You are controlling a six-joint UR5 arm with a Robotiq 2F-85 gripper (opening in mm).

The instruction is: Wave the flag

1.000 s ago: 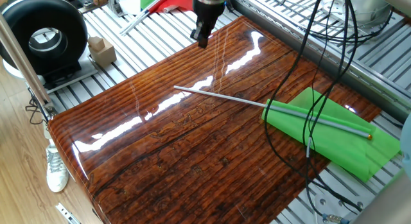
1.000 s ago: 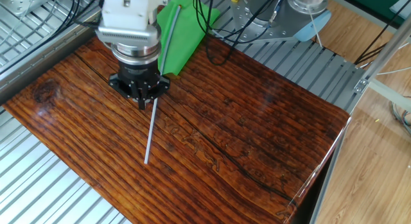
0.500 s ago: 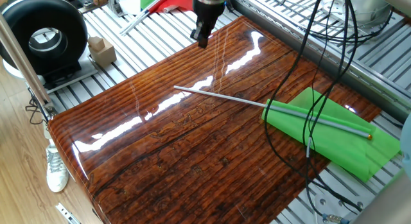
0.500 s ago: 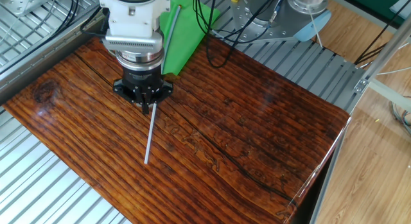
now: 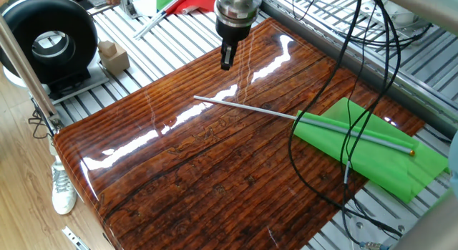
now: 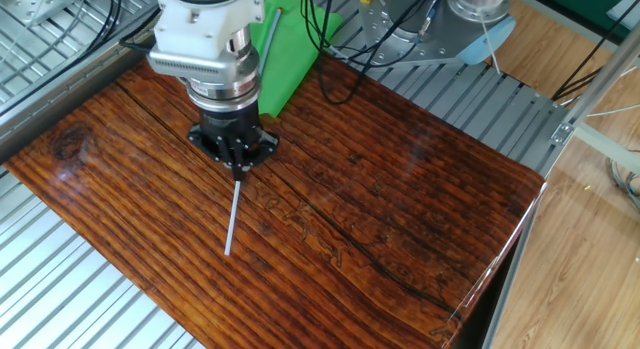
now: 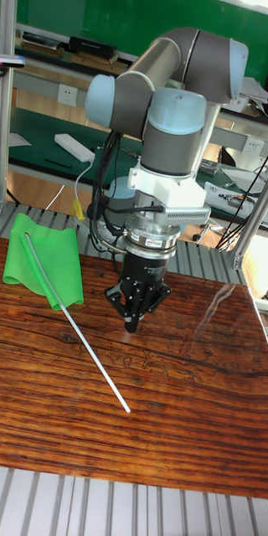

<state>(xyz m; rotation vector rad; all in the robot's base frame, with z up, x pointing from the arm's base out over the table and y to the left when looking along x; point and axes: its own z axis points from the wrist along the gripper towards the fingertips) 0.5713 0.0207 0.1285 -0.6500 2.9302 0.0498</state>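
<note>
bench: glossy dark wood-grain slab (image 5: 215, 164) sitting on ribbed metal slats, lots of glare streaks on it in one fixed view.

arm: grey and blue UR5 (image 7: 172, 100), comes down from the far side in the tall fixed view, wrist pointing straight down over the bench.

black reel: big round black thing (image 5: 49, 42) off the bench edge at the left of one fixed view, with a small wooden block (image 5: 113, 56) just beside it.

flag: bright green cloth (image 5: 372, 153) lying flat, partly on the bench corner and partly out over the slats. In the tall fixed view it's at the far left (image 7: 46, 260).

rod: thin grey rod (image 6: 233, 217) running from the cloth out across the wood, bare end pointing toward the middle of the bench, small orange tip (image 5: 412, 152) at the cloth end.

other flag: a bit of red-and-green cloth (image 5: 179, 1) at the top edge of one fixed view, well apart from the green one.

cables: black cables (image 5: 343, 99) hang down over the green cloth.

claw: black, pointing down (image 7: 132, 325), hanging well above the wood near the rod's middle stretch, holding nothing. Fingers look pinched together to a point, with no gap showing between them.
</note>
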